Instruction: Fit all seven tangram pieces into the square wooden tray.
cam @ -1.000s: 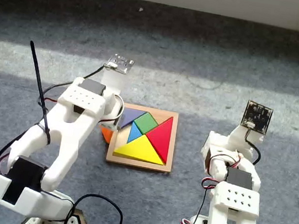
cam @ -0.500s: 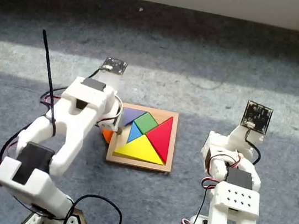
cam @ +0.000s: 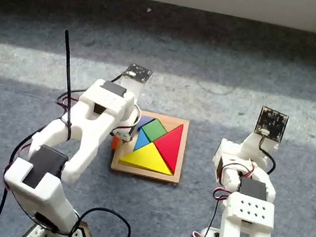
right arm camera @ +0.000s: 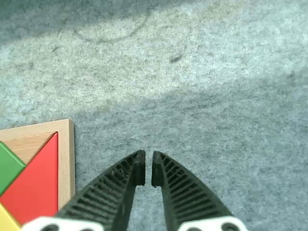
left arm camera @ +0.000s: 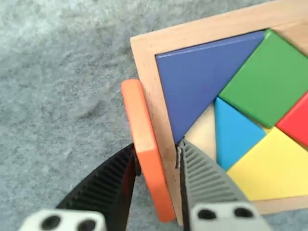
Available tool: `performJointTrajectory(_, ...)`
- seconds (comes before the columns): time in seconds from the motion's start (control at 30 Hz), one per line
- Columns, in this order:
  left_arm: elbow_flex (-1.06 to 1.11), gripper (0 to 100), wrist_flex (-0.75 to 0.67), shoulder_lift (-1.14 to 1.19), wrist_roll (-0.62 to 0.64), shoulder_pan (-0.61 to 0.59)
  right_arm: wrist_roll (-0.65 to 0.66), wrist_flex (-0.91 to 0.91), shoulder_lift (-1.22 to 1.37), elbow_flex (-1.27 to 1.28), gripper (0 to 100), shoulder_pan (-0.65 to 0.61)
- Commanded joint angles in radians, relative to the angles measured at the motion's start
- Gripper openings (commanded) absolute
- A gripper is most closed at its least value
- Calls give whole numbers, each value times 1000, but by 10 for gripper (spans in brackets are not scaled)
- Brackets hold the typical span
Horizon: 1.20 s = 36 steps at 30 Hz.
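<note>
The square wooden tray [cam: 177, 150] lies between the arms and holds a dark blue triangle [left arm camera: 197, 72], green square [left arm camera: 264, 77], light blue triangle [left arm camera: 236, 134], yellow triangle [cam: 146, 157] and red triangle [cam: 171, 144]. Bare wood shows beside the light blue triangle [left arm camera: 202, 134]. My left gripper [left arm camera: 156, 161] is closing on an orange piece [left arm camera: 144, 139] standing on edge against the tray's outer left rim [left arm camera: 149, 82]; the grey finger [left arm camera: 202, 178] hangs over the tray's inside. My right gripper [right arm camera: 147, 168] is shut on nothing, above the carpet to the right of the tray's corner [right arm camera: 67, 139].
Grey carpet [cam: 229, 75] covers the whole floor, with open room beyond and to the right of the tray. The left arm [cam: 96, 121] overhangs the tray's left side, and a thin black cable tie [cam: 67, 70] sticks up from it. The right arm [cam: 246, 184] stands near the front right.
The left arm has moved down a little, to the orange piece against the tray's left rim. The right arm has not moved.
</note>
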Motion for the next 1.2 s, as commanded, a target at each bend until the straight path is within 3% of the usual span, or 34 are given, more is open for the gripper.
performJointTrajectory(0.0,-42,95,0,-8,-14,16,14,-25,-19,-4,39,-5)
performJointTrajectory(0.37,-51,27,2,-10,-14,13,14,-25,-21,-4,39,-5)
performJointTrajectory(1.17,-41,6,3,-64,-14,-44,14,-25,-24,-4,39,-4)
